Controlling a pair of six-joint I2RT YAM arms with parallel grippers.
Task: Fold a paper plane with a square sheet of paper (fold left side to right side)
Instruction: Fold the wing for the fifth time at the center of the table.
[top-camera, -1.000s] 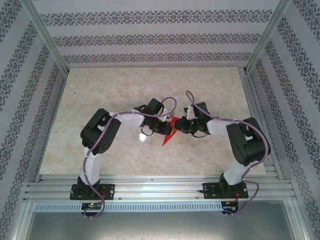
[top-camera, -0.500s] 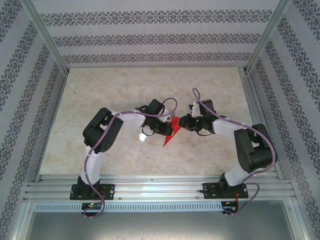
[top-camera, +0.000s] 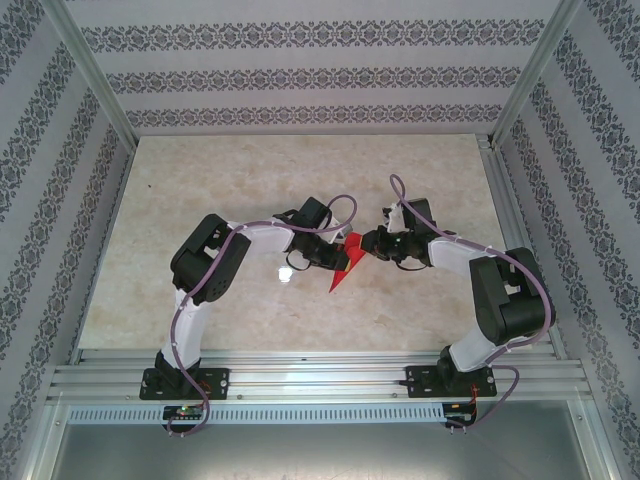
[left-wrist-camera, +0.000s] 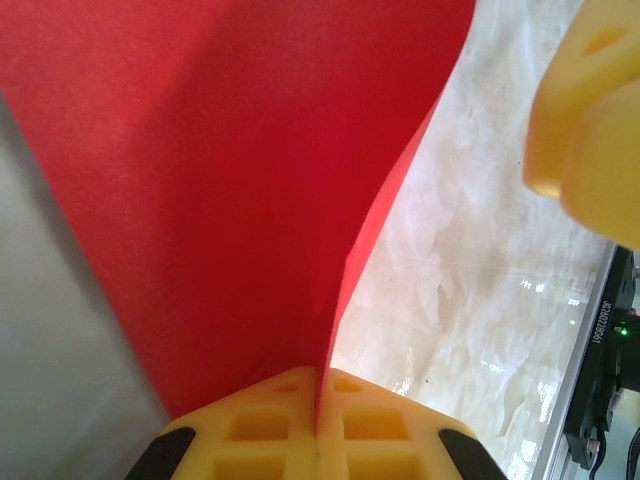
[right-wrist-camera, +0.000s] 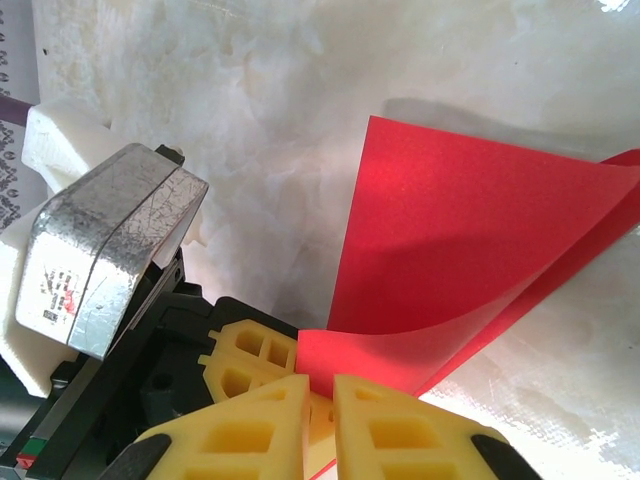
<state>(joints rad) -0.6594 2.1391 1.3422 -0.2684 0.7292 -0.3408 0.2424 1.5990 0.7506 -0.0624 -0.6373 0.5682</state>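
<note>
Paper (top-camera: 343, 270) pinched from one side, right at the middle of the table (top-camera: 200, 180)! The left gripper (top-camera: 338, 257) has its yellow tips pressed flat together on the red edge, seam tight in its wrist view (left-wrist-camera: 318, 405). The right gripper (top-camera: 367, 243) is slightly open at the sheet, with the red curling out in two layers (right-wrist-camera: 470, 250). From above only a thin red wedge shows, pointing toward the near edge; its upper end is hidden by the grippers. In the left wrist view the sheet (left-wrist-camera: 200, 180) runs off the top, and one blurred yellow finger (left-wrist-camera: 590, 110) is cut off at the corner.
</note>
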